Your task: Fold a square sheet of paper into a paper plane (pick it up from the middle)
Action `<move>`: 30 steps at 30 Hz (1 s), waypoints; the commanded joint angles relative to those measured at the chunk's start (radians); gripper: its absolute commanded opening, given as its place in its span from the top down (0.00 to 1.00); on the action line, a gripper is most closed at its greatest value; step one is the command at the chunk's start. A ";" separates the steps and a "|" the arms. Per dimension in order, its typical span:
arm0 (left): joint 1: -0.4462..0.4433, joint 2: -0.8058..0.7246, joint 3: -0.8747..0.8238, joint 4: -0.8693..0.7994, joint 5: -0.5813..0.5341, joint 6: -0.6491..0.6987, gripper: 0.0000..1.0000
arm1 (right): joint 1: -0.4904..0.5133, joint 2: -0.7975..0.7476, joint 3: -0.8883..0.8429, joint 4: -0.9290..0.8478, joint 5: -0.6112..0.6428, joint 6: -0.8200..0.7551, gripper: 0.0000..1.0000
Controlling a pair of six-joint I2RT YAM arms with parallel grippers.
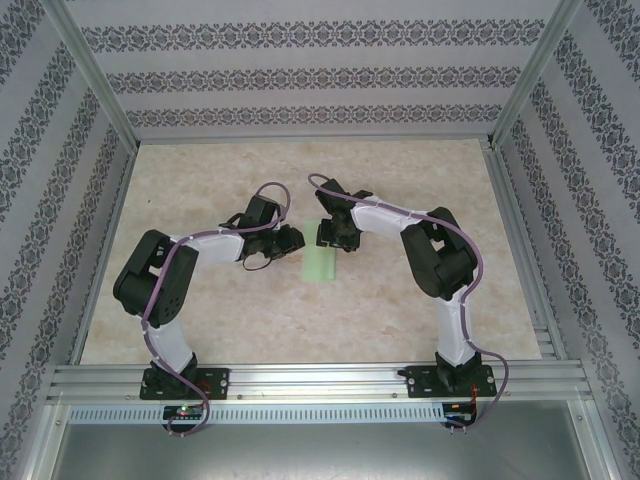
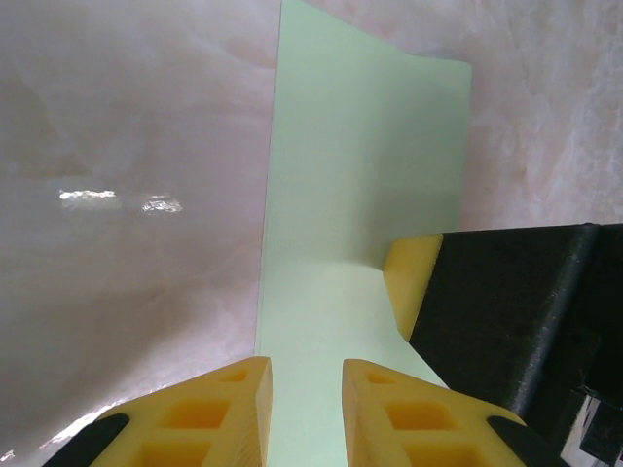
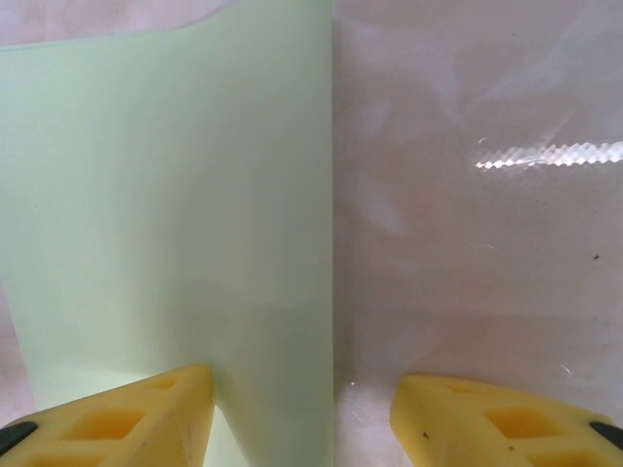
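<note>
Pale green paper (image 1: 320, 266) lies folded narrow, mid-frame. Both arms bend inward: left gripper (image 2: 307, 375) above it, fingers narrowly apart; right gripper (image 3: 302, 389) straddles its edge, wide.

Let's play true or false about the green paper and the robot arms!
1. The thin pale green sheet of paper lies on the beige marble-look table. True.
2. The paper is crumpled into a ball. False: it is smooth, with straight edges.
3. The right end effector is squeezed shut. False: its yellow fingers stand wide apart.
4. The left end effector is right by the paper. True.
</note>
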 commanded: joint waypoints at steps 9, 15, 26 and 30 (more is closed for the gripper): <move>-0.021 0.030 0.040 0.020 0.028 0.025 0.74 | -0.010 0.221 -0.097 -0.012 -0.044 0.028 0.43; -0.026 0.040 0.047 0.018 0.045 0.032 0.75 | -0.010 0.224 -0.096 -0.013 -0.044 0.029 0.42; -0.044 0.088 0.085 0.001 0.079 0.037 0.85 | -0.011 0.229 -0.097 -0.015 -0.044 0.031 0.42; -0.047 0.106 0.101 -0.028 0.074 0.043 0.87 | -0.009 0.228 -0.099 -0.015 -0.043 0.031 0.42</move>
